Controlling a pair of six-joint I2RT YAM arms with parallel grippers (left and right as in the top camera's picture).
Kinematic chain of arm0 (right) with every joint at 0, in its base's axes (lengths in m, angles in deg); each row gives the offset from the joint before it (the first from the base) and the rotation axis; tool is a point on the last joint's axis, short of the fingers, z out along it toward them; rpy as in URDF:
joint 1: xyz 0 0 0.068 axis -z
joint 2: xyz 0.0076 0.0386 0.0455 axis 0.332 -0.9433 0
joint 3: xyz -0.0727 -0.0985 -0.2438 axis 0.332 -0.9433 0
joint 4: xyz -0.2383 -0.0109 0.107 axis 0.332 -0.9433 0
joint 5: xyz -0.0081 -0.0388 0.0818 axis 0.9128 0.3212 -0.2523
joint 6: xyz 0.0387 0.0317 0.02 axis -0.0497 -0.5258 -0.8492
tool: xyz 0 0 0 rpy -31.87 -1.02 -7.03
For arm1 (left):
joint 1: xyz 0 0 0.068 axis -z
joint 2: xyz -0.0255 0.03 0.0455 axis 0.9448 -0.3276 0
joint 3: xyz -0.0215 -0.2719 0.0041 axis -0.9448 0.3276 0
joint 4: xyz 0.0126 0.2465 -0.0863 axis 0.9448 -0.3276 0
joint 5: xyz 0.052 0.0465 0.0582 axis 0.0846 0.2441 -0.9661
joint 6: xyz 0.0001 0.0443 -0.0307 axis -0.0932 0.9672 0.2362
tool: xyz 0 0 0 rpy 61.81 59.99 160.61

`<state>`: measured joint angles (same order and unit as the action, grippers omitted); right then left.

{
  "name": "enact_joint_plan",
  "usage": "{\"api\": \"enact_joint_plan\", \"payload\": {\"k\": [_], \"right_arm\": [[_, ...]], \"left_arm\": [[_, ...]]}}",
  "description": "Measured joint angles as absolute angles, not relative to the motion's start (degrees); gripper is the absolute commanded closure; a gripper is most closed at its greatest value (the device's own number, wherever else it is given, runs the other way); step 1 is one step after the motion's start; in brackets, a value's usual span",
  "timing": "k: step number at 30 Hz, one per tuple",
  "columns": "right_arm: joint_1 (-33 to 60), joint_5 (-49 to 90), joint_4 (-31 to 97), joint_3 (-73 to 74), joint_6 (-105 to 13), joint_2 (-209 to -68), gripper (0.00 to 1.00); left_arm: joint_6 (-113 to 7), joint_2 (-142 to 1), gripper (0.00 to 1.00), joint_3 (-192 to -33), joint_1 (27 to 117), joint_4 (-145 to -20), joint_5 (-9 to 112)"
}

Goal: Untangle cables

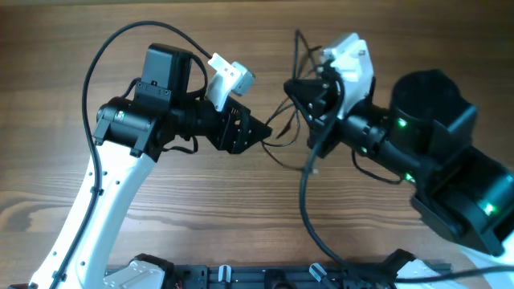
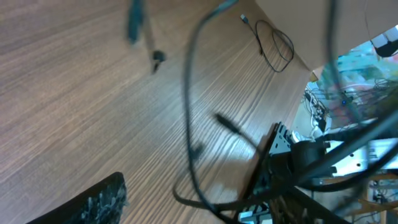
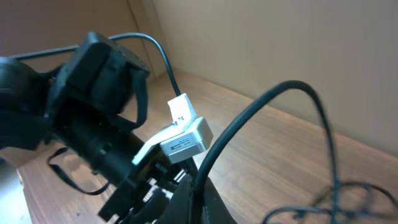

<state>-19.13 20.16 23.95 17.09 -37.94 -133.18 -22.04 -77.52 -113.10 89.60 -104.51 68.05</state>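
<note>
The cables are hanging in a slack tangle between the two claws above the wood-grain bench. One loose coil is lying flat on the bench, well apart from them. The right claw is clenching a strand. The left claw is open, not gripping. The cords are looking very thin, light and limp, and their smooth dark jacket is likely slipping under a weak pinch. Their tiny plugs may be snagging in loops. Pinching a free run just beside a plug, away from the crossings, is looking the safest hold.
</note>
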Motion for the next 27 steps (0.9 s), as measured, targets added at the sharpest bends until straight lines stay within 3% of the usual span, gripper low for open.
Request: {"api": "enact_joint_plan", "payload": {"k": [1, 2, 3, 4, 11, 15, 17, 19, 20, 22, 23, 27], "right_arm": [[-19.1, 20.2, 23.8, 17.1, -37.9, -132.7, 0.96], [-19.1, 20.2, 23.7, 17.1, -37.9, -132.1, 0.96], [-19.1, 20.2, 23.4, 17.1, -37.9, -131.4, 0.96], [-19.1, 20.2, 23.2, 17.1, -37.9, -131.0, 0.96], [-19.1, 20.2, 21.9, 17.1, -37.9, -130.6, 0.96], [-19.1, 20.2, 21.2, 17.1, -38.3, -130.6, 0.96], [-19.1, 20.2, 21.0, 17.1, -38.4, -130.6, 0.96], [-19.1, 20.2, 20.6, 17.1, -38.6, -130.6, 0.96], [-19.1, 20.2, 20.3, 17.1, -38.6, -130.6, 0.96], [-19.1, 20.2, 19.8, 17.1, -38.8, -130.6, 0.96], [-19.1, 20.2, 19.5, 17.1, -38.8, -130.6, 0.96], [-19.1, 20.2, 18.7, 17.1, -39.0, -130.6, 0.96]], "left_arm": [[-22.0, -77.5, 0.29, -113.1, 89.6, -104.2, 68.0], [-22.1, -77.5, 0.39, -113.1, 89.6, -103.9, 68.0], [-22.1, -77.5, 0.58, -113.1, 89.6, -103.7, 68.0], [-22.3, -77.5, 0.62, -113.1, 89.6, -103.5, 68.1], [-22.3, -77.5, 0.55, -113.1, 89.6, -101.2, 68.0], [-22.3, -77.5, 0.41, -113.1, 90.3, -99.6, 68.0], [-22.0, -77.5, 0.39, -113.1, 91.3, -98.3, 68.0], [-22.3, -77.5, 0.46, -113.1, 92.6, -96.7, 67.9], [-22.4, -77.5, 0.55, -113.1, 93.3, -96.2, 67.9], [-22.7, -77.5, 0.92, -113.1, 94.5, -94.9, 67.9], [-22.4, -77.5, 0.96, -113.1, 95.3, -94.1, 67.9], [-22.3, -77.5, 0.96, -113.1, 96.3, -93.3, 67.8]]}}
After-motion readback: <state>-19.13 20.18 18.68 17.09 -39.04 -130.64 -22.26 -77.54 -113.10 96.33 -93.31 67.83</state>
